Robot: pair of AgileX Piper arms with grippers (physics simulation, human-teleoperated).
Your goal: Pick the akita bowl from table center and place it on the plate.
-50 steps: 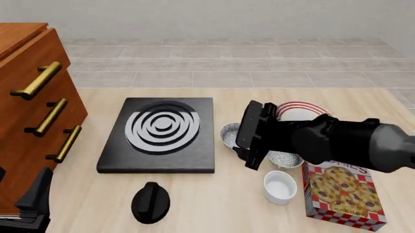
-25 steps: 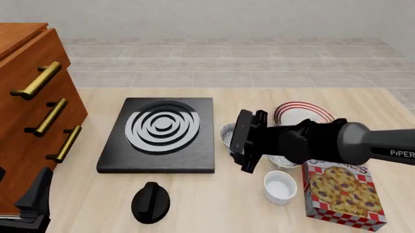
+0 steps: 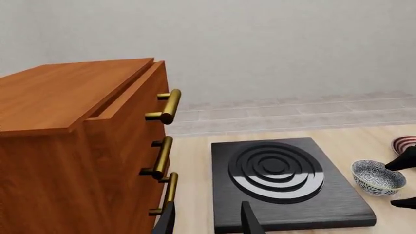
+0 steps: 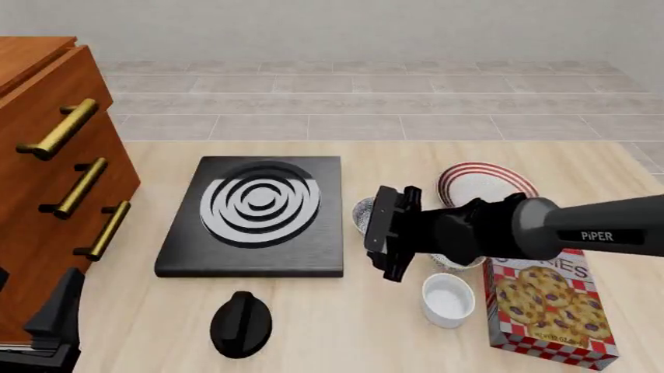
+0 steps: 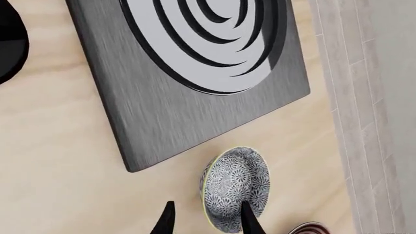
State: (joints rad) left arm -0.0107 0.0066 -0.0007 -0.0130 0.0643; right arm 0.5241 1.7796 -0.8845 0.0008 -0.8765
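Pale wooden table (image 4: 343, 334) is lying before a tiled floor (image 4: 363, 101) and a plain grey wall. Over it the right gripper (image 5: 206, 222) is hovering with its fingers (image 5: 248, 219) spread apart, holding nothing, low at the akita bowl (image 5: 235, 187). That bowl (image 4: 362, 211) is standing upright on the table just beside the black stove plate (image 4: 260, 214), showing a blue-grey speckled wall and a pale rim. Behind the right arm the red-striped plate (image 4: 456, 172) is sitting apart from it. Far left, near the wooden drawer cabinet (image 4: 52, 155), the left gripper (image 3: 208, 222) is waiting, fingers parted too.
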